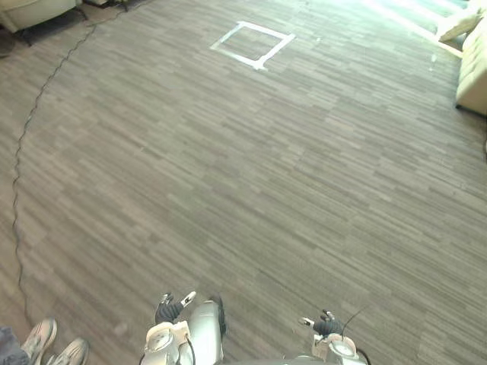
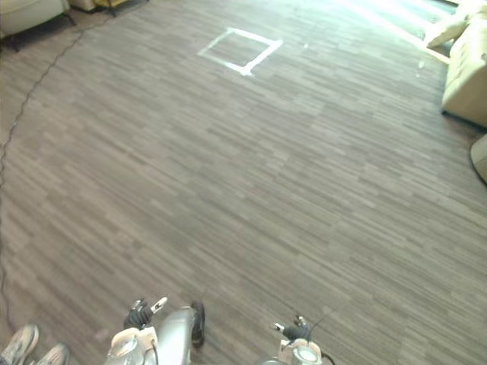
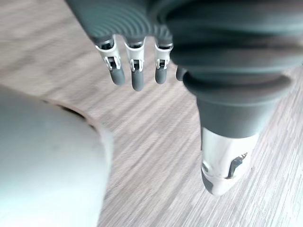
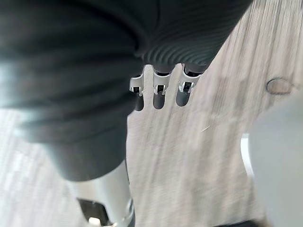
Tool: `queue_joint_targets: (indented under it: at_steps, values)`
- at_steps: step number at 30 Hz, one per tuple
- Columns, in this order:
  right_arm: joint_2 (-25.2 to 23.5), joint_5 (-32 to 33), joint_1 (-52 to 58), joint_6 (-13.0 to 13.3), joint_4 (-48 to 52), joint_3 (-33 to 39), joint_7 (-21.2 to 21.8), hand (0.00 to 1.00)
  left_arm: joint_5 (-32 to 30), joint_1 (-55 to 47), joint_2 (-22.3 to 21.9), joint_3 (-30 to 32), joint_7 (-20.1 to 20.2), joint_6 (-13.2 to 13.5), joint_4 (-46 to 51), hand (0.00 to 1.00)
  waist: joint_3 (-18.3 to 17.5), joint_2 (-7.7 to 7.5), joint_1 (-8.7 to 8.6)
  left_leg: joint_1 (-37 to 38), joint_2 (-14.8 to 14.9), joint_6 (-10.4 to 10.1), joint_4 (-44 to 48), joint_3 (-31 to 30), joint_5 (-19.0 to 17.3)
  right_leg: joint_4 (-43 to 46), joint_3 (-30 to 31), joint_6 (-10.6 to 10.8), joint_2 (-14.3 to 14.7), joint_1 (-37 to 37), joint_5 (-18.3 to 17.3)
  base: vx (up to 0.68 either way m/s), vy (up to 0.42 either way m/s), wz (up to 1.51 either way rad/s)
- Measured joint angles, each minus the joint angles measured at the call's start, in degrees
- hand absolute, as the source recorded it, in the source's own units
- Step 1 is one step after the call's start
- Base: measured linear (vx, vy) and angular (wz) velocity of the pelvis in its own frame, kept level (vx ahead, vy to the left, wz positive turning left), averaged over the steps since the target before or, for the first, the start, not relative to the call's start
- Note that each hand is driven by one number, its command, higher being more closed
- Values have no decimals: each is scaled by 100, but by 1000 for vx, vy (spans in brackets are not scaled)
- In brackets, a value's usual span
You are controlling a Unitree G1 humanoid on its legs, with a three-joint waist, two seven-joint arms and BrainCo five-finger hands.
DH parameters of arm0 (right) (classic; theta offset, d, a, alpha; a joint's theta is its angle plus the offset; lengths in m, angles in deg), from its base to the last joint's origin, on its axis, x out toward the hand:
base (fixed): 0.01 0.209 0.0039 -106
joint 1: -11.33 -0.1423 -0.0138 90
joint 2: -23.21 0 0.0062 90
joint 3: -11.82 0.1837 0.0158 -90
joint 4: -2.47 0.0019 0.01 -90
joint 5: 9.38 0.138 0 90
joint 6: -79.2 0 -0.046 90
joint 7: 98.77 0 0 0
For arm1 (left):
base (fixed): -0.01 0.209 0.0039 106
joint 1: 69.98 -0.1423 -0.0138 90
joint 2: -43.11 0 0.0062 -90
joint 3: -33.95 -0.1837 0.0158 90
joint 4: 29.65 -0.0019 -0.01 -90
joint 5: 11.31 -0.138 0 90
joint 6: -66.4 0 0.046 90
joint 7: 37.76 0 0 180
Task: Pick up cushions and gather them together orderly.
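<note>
The wood-grain floor stretches bare ahead of me, and I am standing well back from everything the task concerns. At my far right sits a cream sofa. Another pale seat shows in the far left corner. Ahead and slightly left, a square of white tape is marked on the floor; I judge it to be the spot where the cushions are meant to be gathered, though nothing lies in it yet.

The one cushion I can make out is pale and sits at the sofa's far end, well apart from me; I cannot tell whether it rests on the floor or leans on the sofa.

My left hand and right hand hang low by my sides. Each has its fingers straight and loose and holds nothing, because there is nothing in reach.

A person's shoes stand just beside me on my left.
</note>
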Motion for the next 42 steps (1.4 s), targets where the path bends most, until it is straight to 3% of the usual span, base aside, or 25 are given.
queue_joint_targets:
  at_steps: [2,5,7,8,9,10,11,12,13,15,17,18,20,23,25,26,27,28,29,30,32,33,36,40,42]
  values:
    - [92,-5,-40,10,-8,-33,8,0,11,-12,27,-129,-32,-18,-140,0,34,114,-38,725,14,-33,-474,203,-136,354,-774,-324,-92,-598,-272,475,138,-70]
    - [223,1,-95,14,-43,-122,16,0,8,-9,155,-520,-50,-23,-297,0,43,124,-187,1679,59,-159,-1375,554,-62,-891,-2168,-593,-80,-1348,-438,512,77,-30]
    - [263,1,-234,31,-44,-183,56,0,-3,-7,180,-639,-51,-39,-333,0,50,140,-335,2019,79,-256,-1815,676,-8,-2073,-2635,-711,52,-1745,-84,438,11,-8]
    - [289,1,-300,47,-47,-232,87,0,-16,-32,183,-699,-49,-34,-380,0,64,160,-383,2312,61,-371,-2140,708,55,-2976,-2755,-744,214,-1901,419,589,-38,4]
    - [317,4,-310,62,-51,-233,117,0,-48,-26,197,-734,-50,-39,-449,0,68,149,-393,2586,18,-467,-2300,609,98,-3467,-2689,-1010,341,-1968,1125,632,-61,10]
    - [319,1,-304,64,-56,-233,116,0,-60,-27,193,-751,-54,-40,-458,0,60,160,-423,2653,16,-492,-2278,526,105,-3420,-2588,-1244,388,-1943,1428,672,-115,3]
    - [393,-2,-328,64,-58,-216,117,0,-77,-34,132,-757,-49,-44,-512,0,-33,340,-427,2714,212,-672,-2116,334,206,-3075,-2514,-1478,502,-1967,1405,689,-149,-3]
    - [410,2,-348,68,-53,-161,130,0,-170,-36,80,-813,-34,-39,-529,0,-54,456,-391,2526,326,-985,-1516,40,470,-2688,-2534,-1467,468,-1981,962,676,-173,-10]
    - [418,2,-354,67,-53,-127,129,0,-171,-26,45,-823,-25,-33,-526,0,-42,474,-402,2442,350,-1001,-1246,-69,590,-2612,-2535,-1457,470,-1944,838,648,-226,-9]
    - [535,-2,-369,45,-92,-191,125,0,-213,-5,-115,-796,15,-13,-466,0,45,823,-389,1138,982,-1022,1937,-552,1593,-3118,-2455,-1418,927,-1160,539,718,-191,-33]
    - [526,3,-369,-14,-259,-219,88,0,-227,-18,-92,-779,29,1,-321,0,148,845,-317,596,1223,-763,3331,-483,1203,-3563,-2224,-1460,1187,-354,434,578,-45,-61]
    - [441,28,-324,-36,-292,-223,73,0,-232,-28,-2,-740,27,10,-179,0,210,663,-307,197,1119,-658,3547,-449,999,-3869,-2040,-1403,1197,236,313,548,-39,-59]
    - [403,109,-283,-40,-287,-245,62,0,-225,-37,71,-726,32,28,-79,0,197,556,-292,-268,993,-582,3237,-346,841,-4160,-1851,-1370,1189,606,154,487,-17,-53]
    - [383,117,-271,-76,-403,-221,27,0,-137,-34,22,-560,57,114,163,0,243,490,-180,-1136,426,-439,543,-405,748,-4619,-1343,-1064,1057,1308,5,578,101,-87]
    - [363,126,-239,-77,-411,-227,-24,0,-55,-35,-56,-565,32,126,280,0,249,488,-17,-1212,100,-762,-1802,-795,1459,-4997,-930,-829,970,1783,-188,617,243,-82]
    - [365,129,-235,-76,-413,-228,-26,0,-44,-36,-60,-567,28,126,286,0,247,490,-9,-1213,103,-782,-1889,-815,1485,-5024,-910,-810,975,1808,-205,627,302,-93]
    - [339,201,-205,-64,-466,-232,-44,0,24,-36,-31,-571,28,140,360,0,212,392,71,-1325,84,-616,-1690,-828,2052,-5120,-728,-704,894,2057,-368,701,293,-63]
    - [156,235,-158,-60,-486,-224,-56,0,50,-38,95,-550,28,154,373,0,55,122,50,-1491,-47,-427,-1138,-772,2126,-4939,-596,-756,650,2081,-399,701,293,-61]
    - [141,235,-148,-54,-480,-222,-57,0,50,-39,101,-547,28,155,374,0,43,104,50,-1504,-53,-397,-1088,-761,2112,-4888,-589,-763,636,2045,-392,712,268,-46]
    - [50,235,-79,-25,-428,-206,-51,0,46,-30,134,-492,31,154,368,0,-44,-49,46,-1546,-128,-88,-678,-604,1776,-4163,-457,-715,445,1804,-361,697,298,-36]
    - [38,227,-18,-11,-396,-171,-43,0,30,-3,190,-465,18,112,244,0,-51,-148,8,-1234,-312,70,-396,-480,1237,-2333,-279,-258,154,1143,15,683,298,-24]
    - [51,223,21,-5,-374,-114,-40,0,-8,6,214,-470,2,78,129,0,-31,-186,-29,-807,-458,120,-362,-392,900,-725,-130,-33,-59,577,490,508,217,-2]
    - [139,211,76,36,-153,-106,-16,0,-58,-40,161,-506,-76,-16,-10,0,36,4,-84,408,-572,194,-680,-374,396,880,-675,-310,-300,-317,305,707,242,-3]
    - [221,221,-13,130,-1,-113,-3,0,-58,-23,200,-704,-84,-22,-168,0,53,76,-226,1535,-480,196,-1647,-577,276,-525,-1817,-450,-64,-1452,-102,580,42,22]
    - [294,222,-132,138,2,-122,13,0,-63,-86,222,-823,-82,-24,-280,0,84,127,-361,2135,-385,195,-2225,-708,275,-2855,-2304,-449,281,-1768,479,635,-46,44]
